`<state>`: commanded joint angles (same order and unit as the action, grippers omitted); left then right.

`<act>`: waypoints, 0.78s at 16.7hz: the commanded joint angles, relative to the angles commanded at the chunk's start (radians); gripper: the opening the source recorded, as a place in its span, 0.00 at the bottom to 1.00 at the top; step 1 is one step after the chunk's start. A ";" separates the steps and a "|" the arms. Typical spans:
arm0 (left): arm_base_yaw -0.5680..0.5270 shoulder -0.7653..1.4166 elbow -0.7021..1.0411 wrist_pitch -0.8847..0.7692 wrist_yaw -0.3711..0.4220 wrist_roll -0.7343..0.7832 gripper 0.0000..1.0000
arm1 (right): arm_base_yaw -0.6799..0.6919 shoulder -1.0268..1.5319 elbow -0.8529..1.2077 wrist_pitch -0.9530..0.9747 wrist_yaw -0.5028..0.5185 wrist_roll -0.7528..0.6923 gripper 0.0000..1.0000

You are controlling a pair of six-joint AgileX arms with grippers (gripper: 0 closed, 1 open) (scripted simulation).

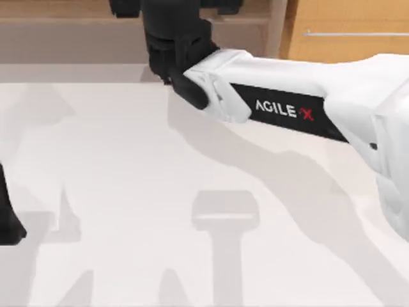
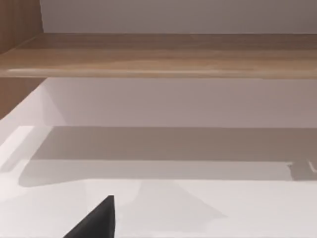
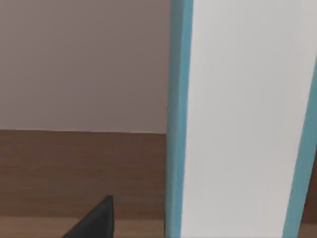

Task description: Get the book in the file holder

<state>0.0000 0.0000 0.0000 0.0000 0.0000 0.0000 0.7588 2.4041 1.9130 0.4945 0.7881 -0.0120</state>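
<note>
The right gripper (image 1: 167,64) sits at the top centre of the top view, reaching into the shelf (image 1: 77,16) — whether its fingers are spread or pinching I cannot tell. In its wrist view the book (image 3: 242,119) stands upright, close ahead, not held by the gripper. The left arm (image 1: 7,217) idles at the counter's (image 1: 128,192) left edge.

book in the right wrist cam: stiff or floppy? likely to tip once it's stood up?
The book probably handles as stiff: its white face looks flat and its teal edges run straight. Standing upright and looking thin, it may tip sideways if released without support. The smooth cover could be somewhat slippery. The right arm reaches into the wooden cabinet.
</note>
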 joint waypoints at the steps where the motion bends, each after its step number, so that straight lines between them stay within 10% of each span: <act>1: 0.000 0.000 0.000 0.000 0.000 0.000 1.00 | 0.003 0.025 0.020 0.006 0.006 0.001 1.00; 13: 0.000 0.000 0.000 0.000 0.000 0.000 1.00 | -0.015 0.091 0.125 -0.031 -0.009 0.002 1.00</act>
<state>0.0000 0.0000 0.0000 0.0000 0.0000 0.0000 0.7437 2.4952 2.0378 0.4638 0.7796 -0.0104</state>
